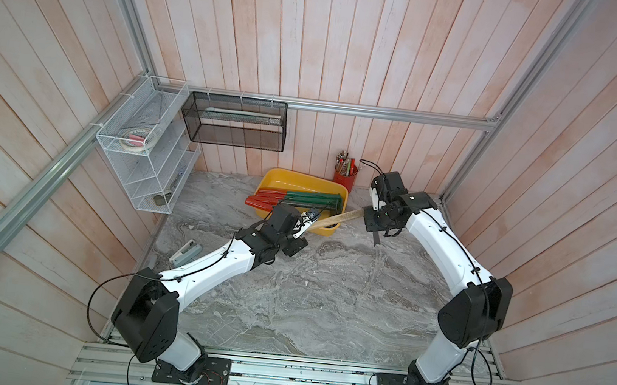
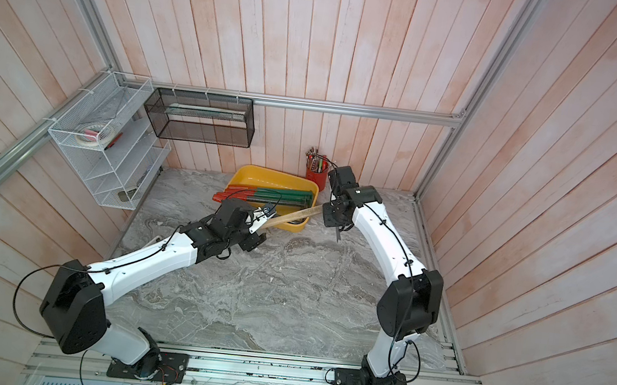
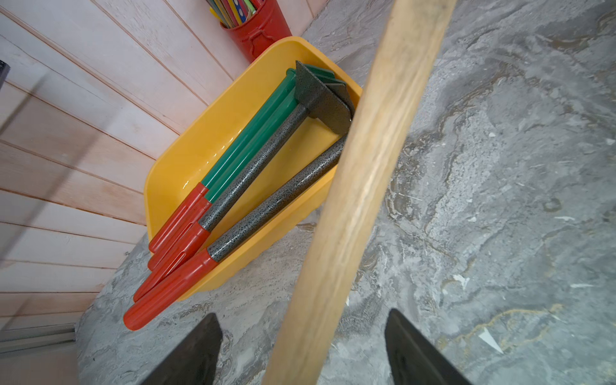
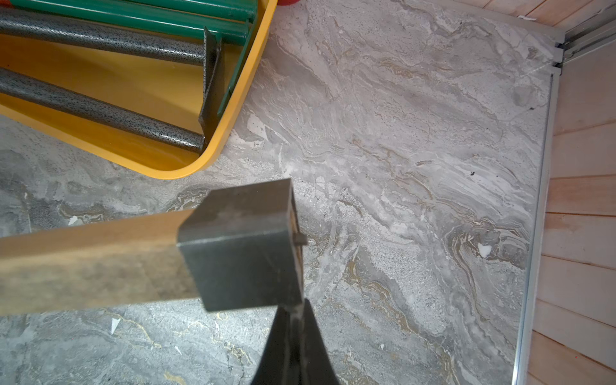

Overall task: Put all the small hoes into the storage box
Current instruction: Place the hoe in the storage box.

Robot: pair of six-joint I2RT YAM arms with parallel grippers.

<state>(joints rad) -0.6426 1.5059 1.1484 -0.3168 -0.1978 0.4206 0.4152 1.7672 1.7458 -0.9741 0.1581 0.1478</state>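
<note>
The small hoe (image 1: 339, 220) (image 2: 296, 216) has a pale wooden handle (image 3: 366, 186) and a dark metal head (image 4: 240, 246). It hangs level over the near right corner of the yellow storage box (image 1: 280, 180) (image 2: 257, 176) (image 3: 186, 160) (image 4: 233, 110). My right gripper (image 1: 376, 227) (image 2: 335, 220) (image 4: 295, 306) is shut on the hoe's thin blade just below the head. My left gripper (image 1: 305, 226) (image 2: 262, 220) (image 3: 303, 316) is open. Its fingers stand on either side of the handle's other end, with a gap on both sides.
Several garden tools with red grips (image 1: 282, 198) (image 3: 173, 266) lie in the box, their grips poking over its left rim. A red cup of pens (image 1: 345, 176) stands behind the box. A black mesh basket (image 1: 234, 122) and a white wire rack (image 1: 146, 143) hang on the walls. A pale flat object (image 1: 185, 252) lies on the floor at the left.
</note>
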